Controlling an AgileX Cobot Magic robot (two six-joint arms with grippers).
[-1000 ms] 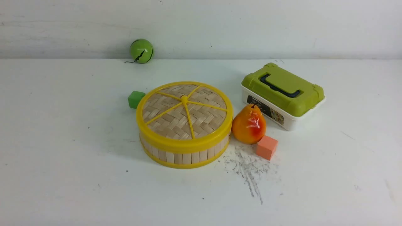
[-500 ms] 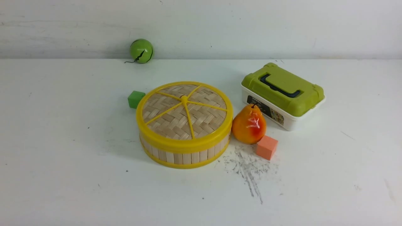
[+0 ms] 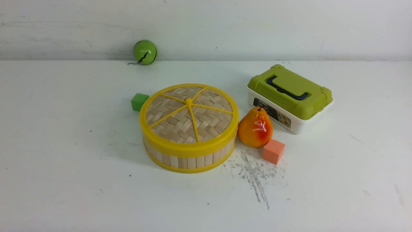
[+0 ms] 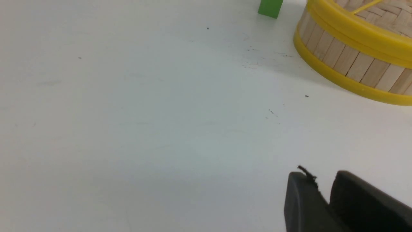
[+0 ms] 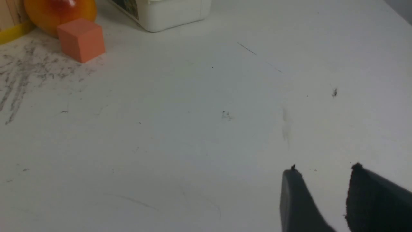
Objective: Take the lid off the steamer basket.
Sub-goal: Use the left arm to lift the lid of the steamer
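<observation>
- Front: lid (image 3: 189, 111) sits seated on the steamer basket (image 3: 190, 160), mid-table (image 3: 64, 180), yellow rims flush all round.
- Green cube (image 3: 139, 101) is just beside the basket's far-left edge. A green ball (image 3: 145, 52) lies well beyond it, at the far wall.
- Pear (image 3: 255, 128) stands upright against the basket's right side. An orange cube (image 3: 273, 151) is at the pear's near right, touching or almost.
- White box with green lid (image 3: 289, 96) is right of the basket and beyond the pear.
- Grey scuff marks (image 3: 254, 174) on the table nearer than the pear.
- Left wrist: left gripper (image 4: 325, 182) is low over bare table, its jaws a narrow gap apart with nothing between. It is well clear of the basket wall and the green cube beyond.
- Right wrist: right gripper (image 5: 323, 172) is over bare table, jaws clearly apart and empty. The orange cube, pear, box corner and scuffs are all well away from it.
</observation>
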